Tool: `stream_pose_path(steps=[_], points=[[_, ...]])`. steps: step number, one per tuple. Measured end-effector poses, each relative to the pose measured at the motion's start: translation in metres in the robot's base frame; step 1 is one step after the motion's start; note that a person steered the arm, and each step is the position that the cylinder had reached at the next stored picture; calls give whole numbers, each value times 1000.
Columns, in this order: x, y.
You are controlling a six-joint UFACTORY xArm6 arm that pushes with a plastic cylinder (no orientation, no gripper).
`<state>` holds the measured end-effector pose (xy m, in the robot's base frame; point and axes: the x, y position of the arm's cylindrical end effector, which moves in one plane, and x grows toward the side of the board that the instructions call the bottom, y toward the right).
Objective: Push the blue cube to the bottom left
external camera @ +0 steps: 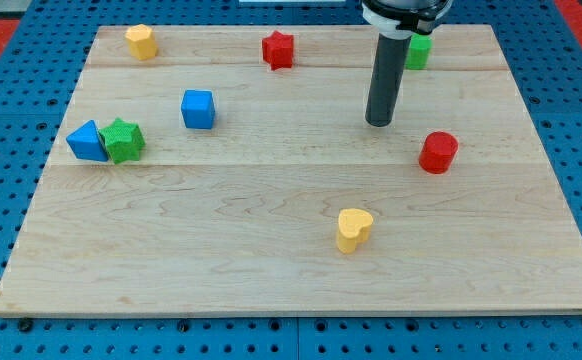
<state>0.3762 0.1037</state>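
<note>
Blue cube point(198, 109) well left of my tip point(378, 122), apart.

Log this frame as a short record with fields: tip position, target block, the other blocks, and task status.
tip: my tip rests on the board in the upper right, touching no block
target: blue cube, upper left, far to the view's left of the tip
near target: blue triangular block touching green star
others: yellow block, red star, green block partly hidden behind the rod, red cylinder, yellow heart
status: cube not yet at the bottom left
</note>
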Motion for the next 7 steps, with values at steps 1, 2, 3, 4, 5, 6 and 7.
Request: stream_pose_path(steps=[1,2,3,4,5,6,7], points=[[0,4],[1,5],[7,5],[42,1],[70,-27],[4,-113],[-64,-172]])
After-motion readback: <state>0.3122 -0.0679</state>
